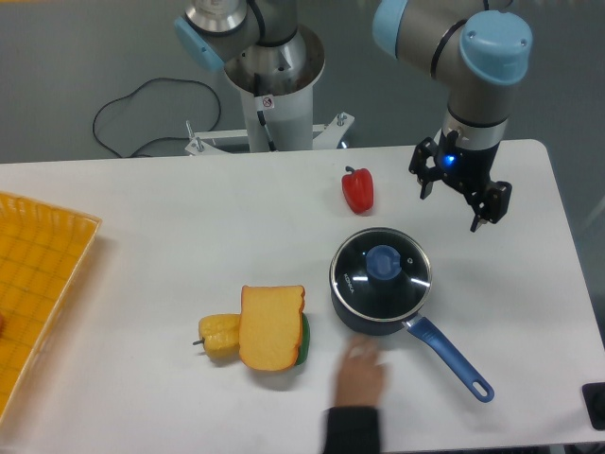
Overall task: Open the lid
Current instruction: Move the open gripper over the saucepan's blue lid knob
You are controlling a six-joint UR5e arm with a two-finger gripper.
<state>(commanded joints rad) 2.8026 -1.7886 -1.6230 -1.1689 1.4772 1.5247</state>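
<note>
The lid [380, 270] is round dark glass with a silver rim and a blue centre knob [383, 262]. It sits closed on a dark blue saucepan [364, 322] at the table's right centre. The pan's long blue handle [452, 359] points to the front right. My gripper [451, 203] hangs above the table behind and to the right of the pan, apart from the lid. Its two black fingers are spread wide and hold nothing.
A red bell pepper [357, 189] stands behind the pan. A toy sandwich [272, 326] and a yellow pepper [218, 338] lie to the pan's left. A human hand [360, 378] reaches in at the front edge near the pan. A yellow tray [38, 284] is at the left edge.
</note>
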